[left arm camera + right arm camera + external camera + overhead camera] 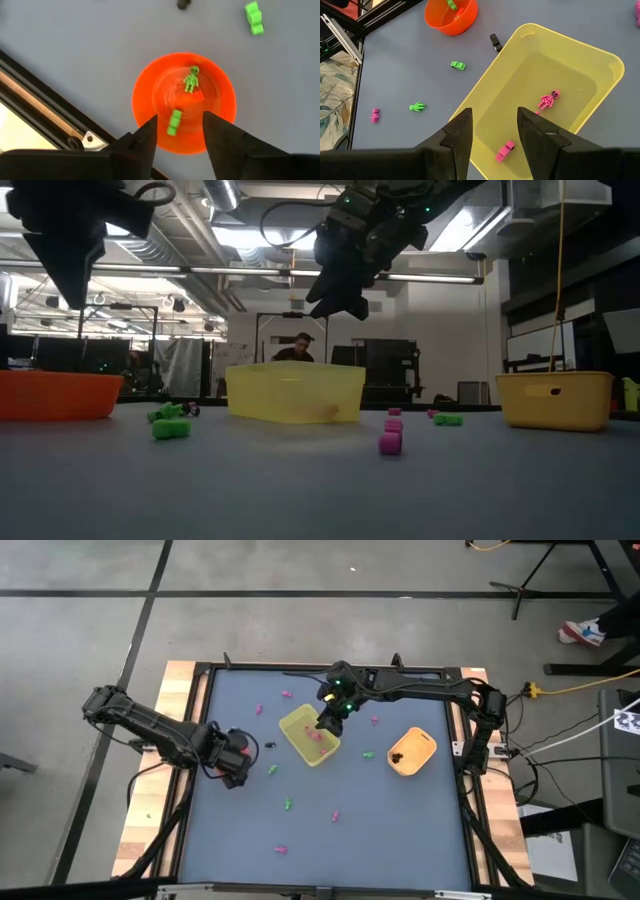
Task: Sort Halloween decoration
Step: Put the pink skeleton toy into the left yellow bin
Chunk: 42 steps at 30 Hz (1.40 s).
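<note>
While the left gripper [177,131] is held directly above the red-orange bowl [145,95] near the left edge of the table [400,830], its two fingers are seen apart with nothing clamped between them. Two green trinkets are found inside that bowl: a green skeleton [191,80] and a green block-shaped piece [174,122], the latter showing in the gap between the fingers. Just outside the bowl, another green piece [254,18] and a small dark piece [183,4] are left lying on the blue-grey table top. The right gripper [490,131] is poised over the yellow tray [605,62] at the middle of the table, with its fingers likewise spread and empty. Two pink trinkets are seen on the tray's floor: a pink skeleton [548,99] and a pink block-shaped piece [504,151]. Beside the tray's rim a black piece [495,41] is resting, and a green piece is on the table between the tray and the bowl, with another green piece and a pink piece nearer the front edge. From above, an orange-yellow bin [425,745] is seen to the right of the tray with dark pieces [397,756] inside it, and further pink and green trinkets are spread over the table nearer the front edge. From table height, a person is visible in the room behind the tray.
</note>
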Each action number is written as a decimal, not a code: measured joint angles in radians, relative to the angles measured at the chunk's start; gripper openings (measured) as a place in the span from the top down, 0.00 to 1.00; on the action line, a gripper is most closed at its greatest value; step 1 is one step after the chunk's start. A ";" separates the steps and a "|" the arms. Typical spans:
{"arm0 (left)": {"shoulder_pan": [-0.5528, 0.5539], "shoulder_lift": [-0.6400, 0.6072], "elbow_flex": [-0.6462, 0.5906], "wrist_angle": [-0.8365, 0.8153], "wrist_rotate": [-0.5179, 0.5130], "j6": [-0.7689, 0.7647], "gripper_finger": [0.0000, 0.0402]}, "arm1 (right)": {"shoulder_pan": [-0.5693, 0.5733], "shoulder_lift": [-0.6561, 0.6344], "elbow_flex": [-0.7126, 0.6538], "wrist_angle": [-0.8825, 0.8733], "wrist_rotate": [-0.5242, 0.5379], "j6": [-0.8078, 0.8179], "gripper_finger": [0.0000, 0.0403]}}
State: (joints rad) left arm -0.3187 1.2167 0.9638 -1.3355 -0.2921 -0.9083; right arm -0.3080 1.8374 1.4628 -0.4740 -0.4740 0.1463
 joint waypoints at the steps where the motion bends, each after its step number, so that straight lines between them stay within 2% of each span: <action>1: 0.000 0.000 0.000 0.001 -0.014 -0.006 0.63 | 0.000 0.000 0.000 0.000 0.000 0.000 0.62; 7: 0.025 0.000 0.000 0.053 -0.143 -0.115 0.58 | 0.000 0.000 0.000 -0.030 -0.009 -0.011 0.62; 12: 0.125 0.000 0.000 0.136 -0.152 -0.153 0.58 | 0.000 -0.015 0.000 -0.076 -0.013 -0.072 0.62; 24: 0.543 0.000 0.000 0.303 -0.150 0.100 0.58 | 0.000 -0.110 0.000 -0.178 -0.006 -0.152 0.62; 30: 0.732 0.002 0.000 0.406 -0.064 0.215 0.60 | 0.000 -0.165 0.000 -0.284 0.046 -0.211 0.62; 35: 0.830 0.048 0.000 0.467 -0.032 0.284 0.62 | 0.000 -0.202 -0.009 -0.321 0.092 -0.234 0.62; 42: 0.895 0.211 0.000 0.490 -0.012 0.321 0.62 | 0.000 -0.257 -0.117 -0.274 0.126 -0.234 0.62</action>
State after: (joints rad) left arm 0.5768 1.4276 0.9638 -0.8459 -0.3038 -0.5872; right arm -0.3078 1.5802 1.3458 -0.7477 -0.3482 -0.0879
